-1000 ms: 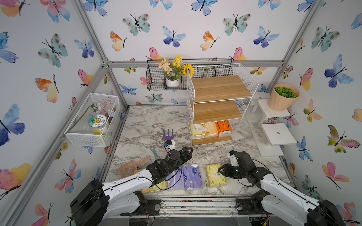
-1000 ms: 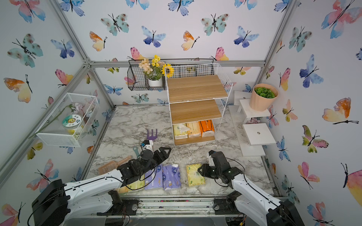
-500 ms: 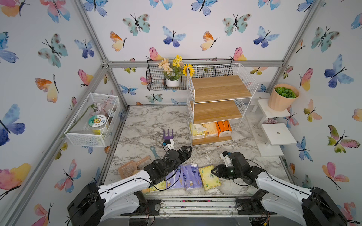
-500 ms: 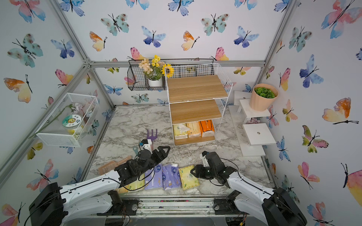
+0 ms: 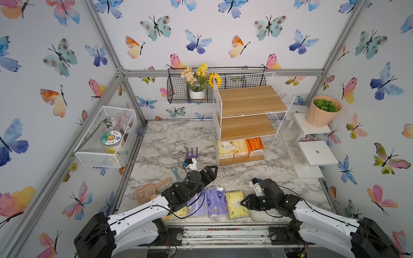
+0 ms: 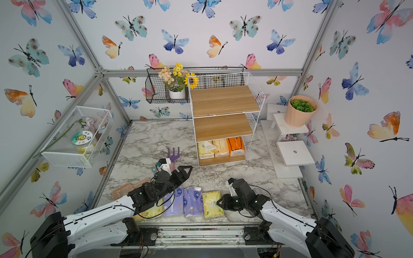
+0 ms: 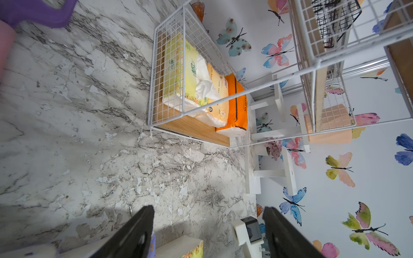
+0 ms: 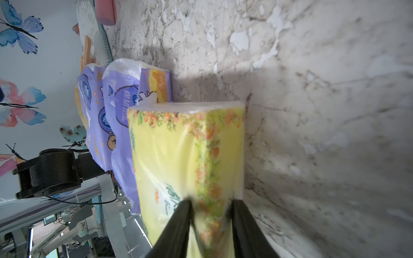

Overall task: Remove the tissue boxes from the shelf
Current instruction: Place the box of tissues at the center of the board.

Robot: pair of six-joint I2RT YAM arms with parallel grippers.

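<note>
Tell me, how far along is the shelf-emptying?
Done: two purple packs and others lie at the front of the table; the upper boards of the shelf are bare. In hand: the right gripper pinches the yellow floral pack beside them; the left gripper is open, empty. Left: the pale yellow pack, peach pack and orange pack on the bottom board.

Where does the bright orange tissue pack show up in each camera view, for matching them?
In both top views: the orange tissue pack is rightmost of three on the bottom board of the shelf.
Left wrist: near the picture's middle, end pack of the same row of three.
Right wrist: not in it.
Shared landmark: the shelf, seen in every view except the right wrist.
</note>
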